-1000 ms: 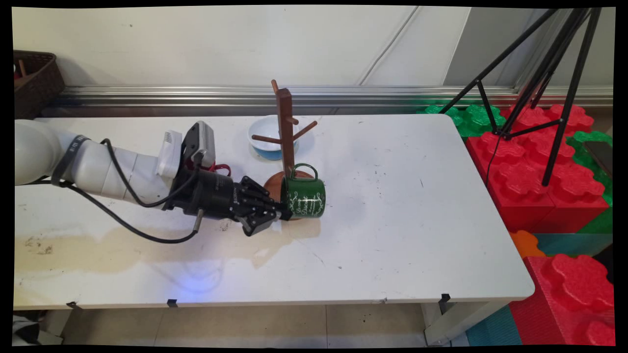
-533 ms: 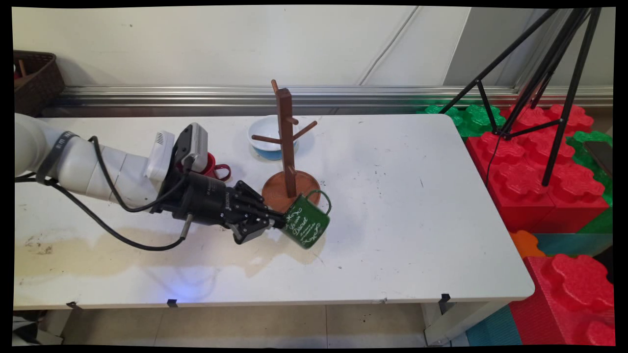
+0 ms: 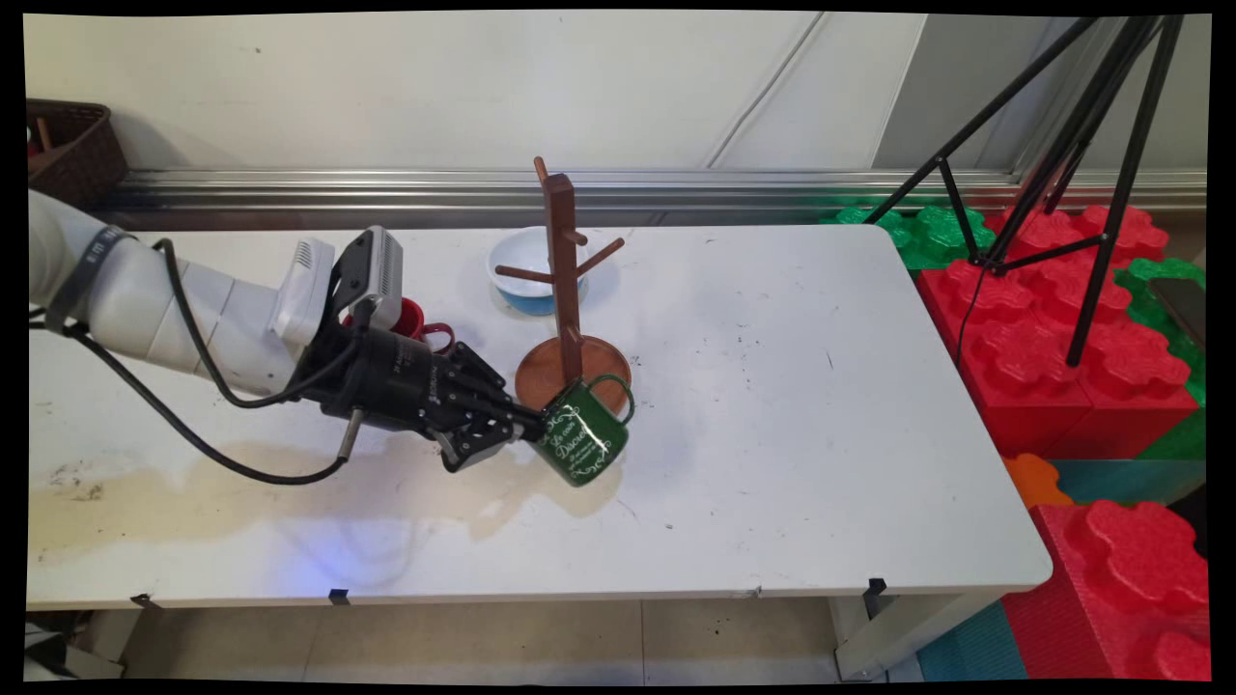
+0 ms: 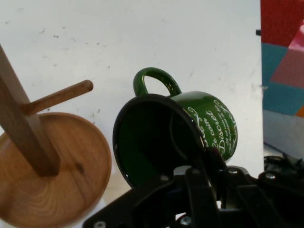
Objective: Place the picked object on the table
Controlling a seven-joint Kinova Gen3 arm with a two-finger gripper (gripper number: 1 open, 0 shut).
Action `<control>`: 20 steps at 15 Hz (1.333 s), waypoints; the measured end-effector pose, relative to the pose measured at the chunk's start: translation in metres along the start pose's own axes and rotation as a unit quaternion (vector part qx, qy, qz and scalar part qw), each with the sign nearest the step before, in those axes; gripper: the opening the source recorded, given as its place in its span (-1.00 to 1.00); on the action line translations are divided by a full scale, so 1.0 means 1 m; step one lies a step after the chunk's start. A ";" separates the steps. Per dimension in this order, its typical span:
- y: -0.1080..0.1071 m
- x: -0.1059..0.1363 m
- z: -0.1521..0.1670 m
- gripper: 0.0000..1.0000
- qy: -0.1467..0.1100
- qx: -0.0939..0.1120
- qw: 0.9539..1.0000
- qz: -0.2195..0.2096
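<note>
Gripper [image 3: 534,425] pinching rim of green mug [image 3: 579,442], held tilted w/ mouth toward hand, just above table [image 3: 821,463]. Mug at 6 o'clock of wooden mug tree [image 3: 565,290], by its base. Red cup [image 3: 415,323] behind wrist; bowl [image 3: 521,265] at tree's 11.

Bright, even indoor light; sharp main view.
Soft shadows under the arm on the table [image 3: 772,319]; blurred near linkage in hand view.

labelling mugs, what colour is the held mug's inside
Dark green, like the mug outside; hand view shows it best.
</note>
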 end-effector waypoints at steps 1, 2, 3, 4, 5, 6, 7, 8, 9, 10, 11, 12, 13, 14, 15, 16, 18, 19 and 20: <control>0.000 0.001 -0.001 -1.00 -0.005 0.002 1.000 0.003; 0.000 0.003 -0.003 -1.00 -0.012 0.003 1.000 0.009; 0.000 0.004 -0.005 -1.00 -0.017 0.004 1.000 0.013; 0.000 0.005 -0.007 -1.00 -0.025 0.004 0.999 0.020; 0.000 0.006 -0.008 -1.00 -0.030 0.004 0.999 0.025; 0.000 0.007 -0.010 -1.00 -0.038 0.004 0.999 0.033; 0.001 0.008 -0.013 -1.00 -0.046 0.004 0.998 0.041; 0.001 0.009 -0.015 -1.00 -0.055 0.004 0.997 0.050; 0.001 0.011 -0.018 -1.00 -0.062 0.004 0.996 0.057; 0.001 0.011 -0.019 -1.00 -0.067 0.004 0.996 0.062; 0.001 0.012 -0.021 -1.00 -0.074 0.005 0.995 0.070; 0.000 0.014 -0.024 -1.00 -0.082 0.007 0.993 0.079; 0.000 0.015 -0.026 -1.00 -0.090 0.009 0.992 0.088; -0.001 0.016 -0.028 -1.00 -0.096 0.010 0.991 0.095; -0.001 0.016 -0.030 -1.00 -0.103 0.013 0.989 0.104; -0.002 0.017 -0.032 -1.00 -0.111 0.015 0.987 0.114; -0.004 0.016 -0.035 -1.00 -0.123 0.020 0.984 0.127; -0.005 0.016 -0.037 -1.00 -0.130 0.022 0.982 0.135; -0.006 0.016 -0.038 -1.00 -0.134 0.023 0.981 0.141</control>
